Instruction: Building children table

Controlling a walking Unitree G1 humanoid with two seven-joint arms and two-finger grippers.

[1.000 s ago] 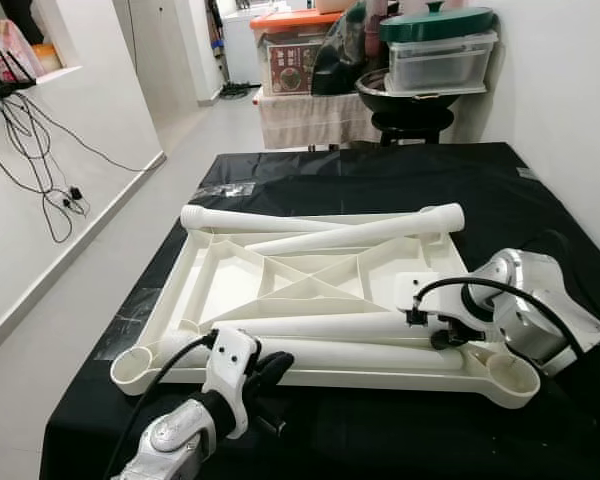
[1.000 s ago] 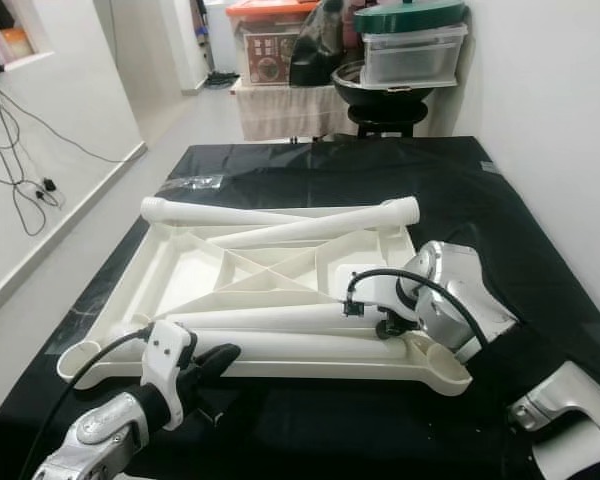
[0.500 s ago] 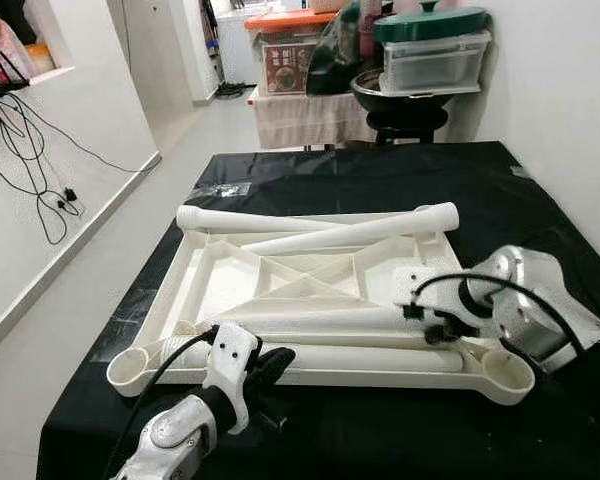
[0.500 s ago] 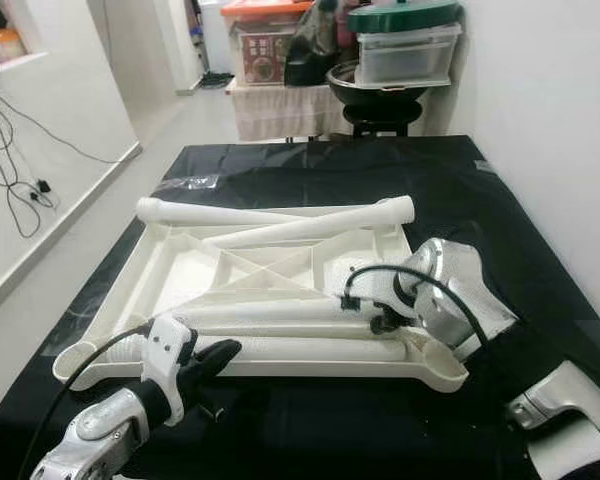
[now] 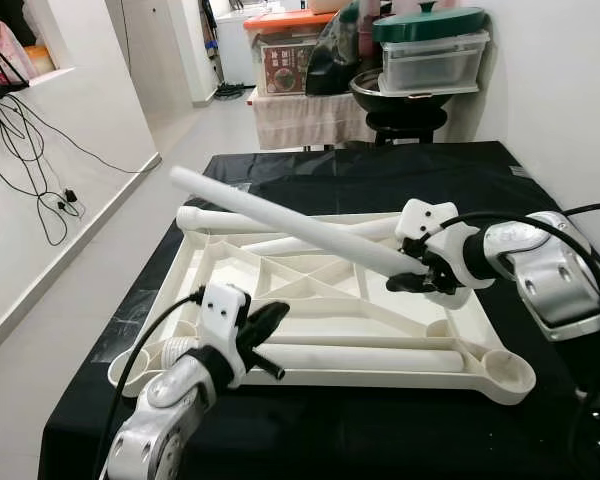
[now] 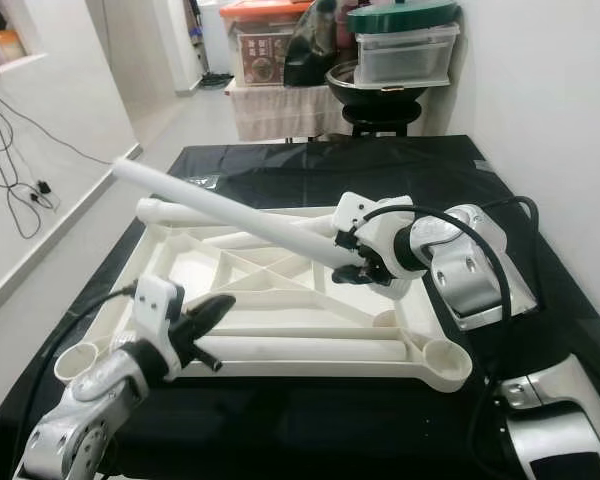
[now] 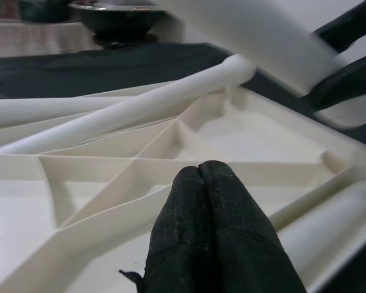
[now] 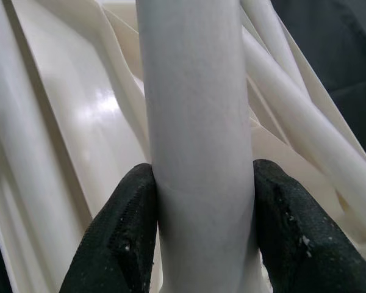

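Both arms are silver metal with rounded, shiny joint housings, the right one chunkier-looking up close. Each wrist carries a white plastic bracket block with small dark screw holes, and a black cable loops out from it back along the arm. The left gripper (image 5: 265, 325) and right gripper (image 5: 412, 276) have long black fingers (image 8: 132, 229) with a slightly grainy, matte rubbery surface.

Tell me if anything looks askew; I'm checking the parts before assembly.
Only the table leg in the right gripper: it slants up over the upturned tabletop, while the other legs lie flat in it.
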